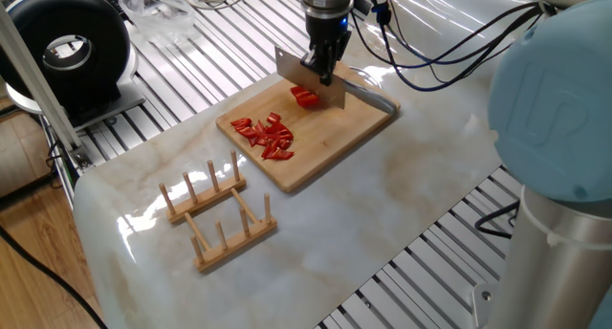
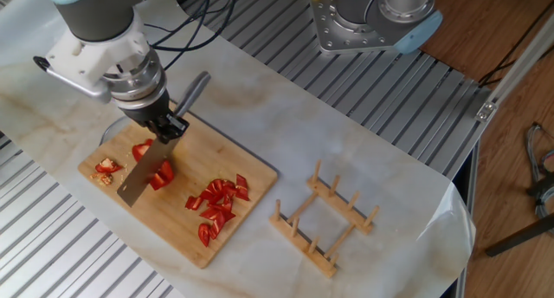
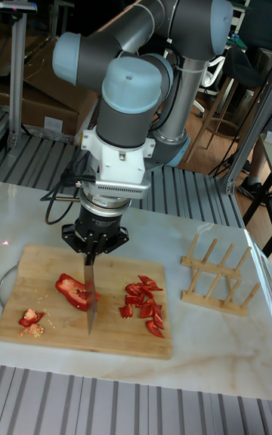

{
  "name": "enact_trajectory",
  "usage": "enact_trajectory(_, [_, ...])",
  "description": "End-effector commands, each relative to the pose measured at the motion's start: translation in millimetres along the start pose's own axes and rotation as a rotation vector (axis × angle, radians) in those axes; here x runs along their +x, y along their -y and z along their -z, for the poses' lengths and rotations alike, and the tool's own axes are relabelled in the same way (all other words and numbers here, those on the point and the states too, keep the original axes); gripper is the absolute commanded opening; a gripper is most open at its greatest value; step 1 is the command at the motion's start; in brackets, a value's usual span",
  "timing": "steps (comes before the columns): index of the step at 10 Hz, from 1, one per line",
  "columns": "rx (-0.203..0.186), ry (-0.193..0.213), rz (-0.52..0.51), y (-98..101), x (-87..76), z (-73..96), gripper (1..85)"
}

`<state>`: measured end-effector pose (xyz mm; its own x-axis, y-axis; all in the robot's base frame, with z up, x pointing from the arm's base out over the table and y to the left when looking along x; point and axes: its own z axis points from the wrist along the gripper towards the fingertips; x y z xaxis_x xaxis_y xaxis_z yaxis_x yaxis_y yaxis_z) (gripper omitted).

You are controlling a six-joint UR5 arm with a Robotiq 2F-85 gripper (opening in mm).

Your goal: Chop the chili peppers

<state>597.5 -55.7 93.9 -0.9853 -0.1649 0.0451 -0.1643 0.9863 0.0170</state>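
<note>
The gripper (image 2: 164, 127) squeezes the knife (image 2: 149, 163) tight over the big chili piece (image 3: 74, 291) on the cutting board (image 2: 177, 227), pushing the piece along.

The hand (image 3: 91, 250) grips a knife (image 3: 90, 299) over the chili peppers (image 3: 74, 291) on the cutting board (image 3: 106, 337).
</note>
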Motion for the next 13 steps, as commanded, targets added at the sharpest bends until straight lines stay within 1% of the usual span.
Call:
enact_trajectory(1, [-0.063,0.01,-0.048,-14.8,-2.8,1.7,1.3])
enact_trajectory(3, [-0.079,0.015,-0.057,-19.0,-4.1,2.1,1.3])
enact_trajectory(5, [-0.085,0.028,-0.025,-20.5,-5.6,3.2,1.3])
enact_trajectory(7, [-0.054,0.046,0.007,-14.1,-9.9,4.1,1.3])
enact_trajectory(8, [-0.03,0.053,0.024,-9.1,-11.4,5.5,1.3])
enact_trajectory(10, [0.015,0.05,0.029,-1.2,-12.3,8.1,1.3])
enact_trajectory(13, [0.076,0.051,0.072,4.4,-14.7,14.9,1.3])
